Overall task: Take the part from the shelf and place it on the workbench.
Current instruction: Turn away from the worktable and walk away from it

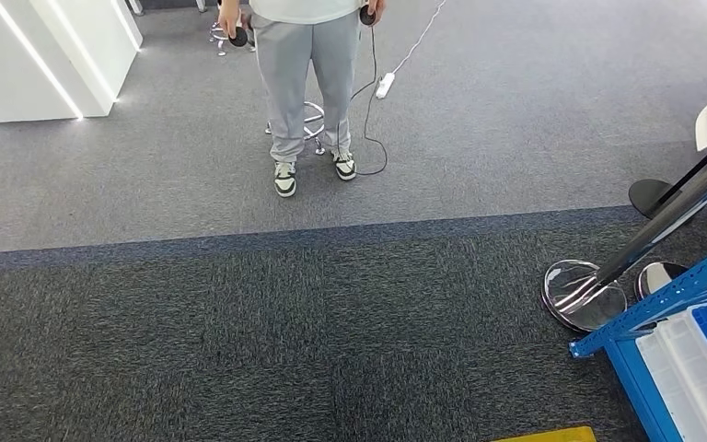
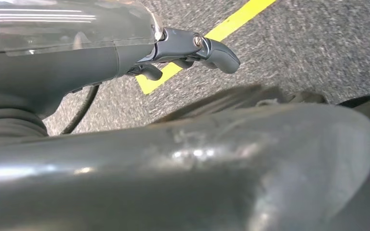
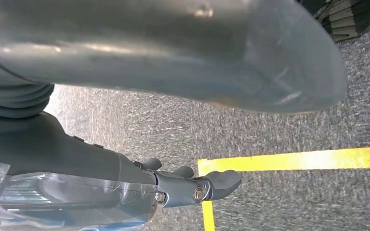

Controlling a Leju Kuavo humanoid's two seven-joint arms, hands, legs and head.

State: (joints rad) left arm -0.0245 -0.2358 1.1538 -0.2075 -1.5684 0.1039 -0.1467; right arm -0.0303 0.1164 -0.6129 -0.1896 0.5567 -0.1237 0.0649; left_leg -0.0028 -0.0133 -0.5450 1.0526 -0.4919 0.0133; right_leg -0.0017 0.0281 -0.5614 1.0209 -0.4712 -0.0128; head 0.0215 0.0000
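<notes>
Part-hunting is our risk: we see no part, just the blue shelf (image 1: pixel 663 299) at our right with a pale bin (image 1: pixel 695 373), and with left hand (image 2: pixel 192 50) and right hand (image 3: pixel 192 185) hanging empty, fingers loose, we could clip the stanchion base (image 1: pixel 582 293) turning in.

Grey carpet (image 1: pixel 479 120), darker band near; white lit counter (image 1: pixel 46 55) far left; yellow floor tape (image 3: pixel 294 159).
</notes>
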